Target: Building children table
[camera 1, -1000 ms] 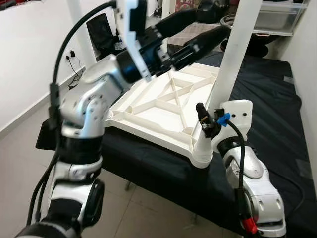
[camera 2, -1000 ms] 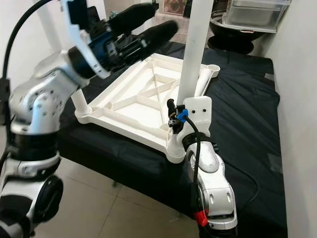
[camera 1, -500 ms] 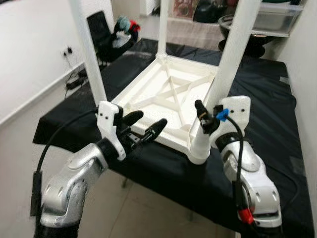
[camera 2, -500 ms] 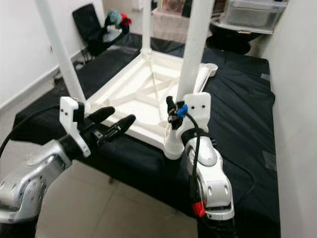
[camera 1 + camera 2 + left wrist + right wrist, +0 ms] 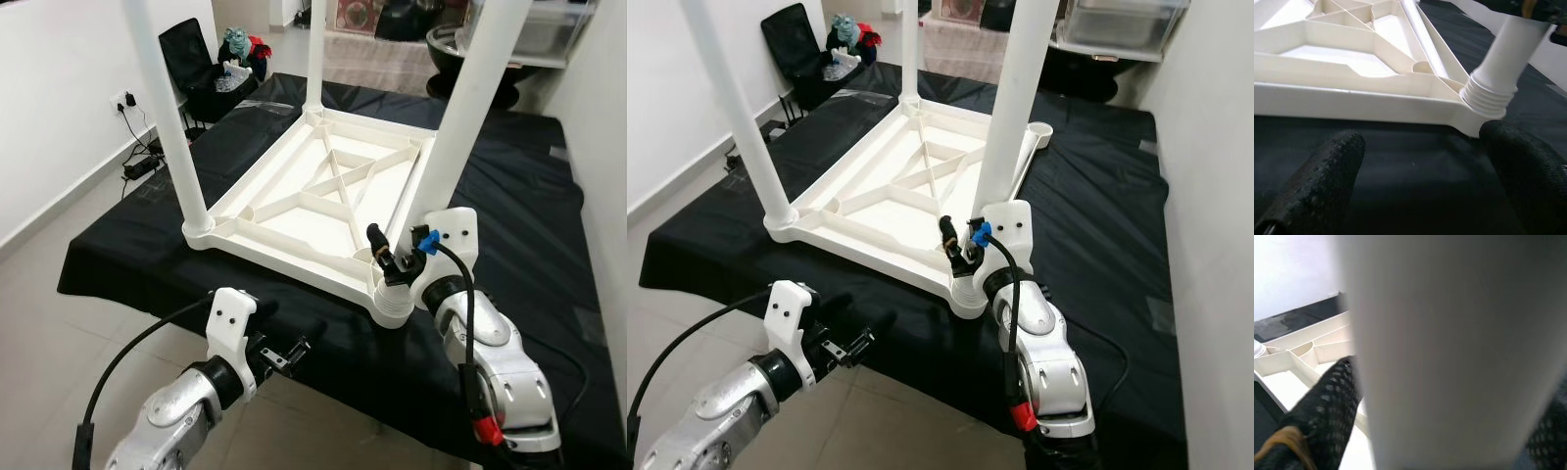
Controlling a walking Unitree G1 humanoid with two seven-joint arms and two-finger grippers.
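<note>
Right now my right gripper [image 5: 400,262] stands open around the near table leg [image 5: 460,137] of the upturned table top [image 5: 323,201] on the black cloth [image 5: 509,196], left gripper [image 5: 284,354] spread low; a skewed push could cross-thread it.

Left arm: low, forearm reaching forward and slightly inward from the lower left, silver casing with a black cable looping back from the wrist. Left gripper [image 5: 286,345] level, pointing forward; jaws spread apart, nothing between them. Both black textured fingers [image 5: 1320,183] visible in the left wrist view, well separated.

Right arm: elbow bent, forearm rising from the lower right, white wrist housing uppermost, black cable with blue and red connectors running along it. Right gripper [image 5: 404,257] raised and pointing forward and up; jaws open around the table leg [image 5: 446,166], one finger [image 5: 1327,406] on each side of it, clear of its surface just above its base.
</note>
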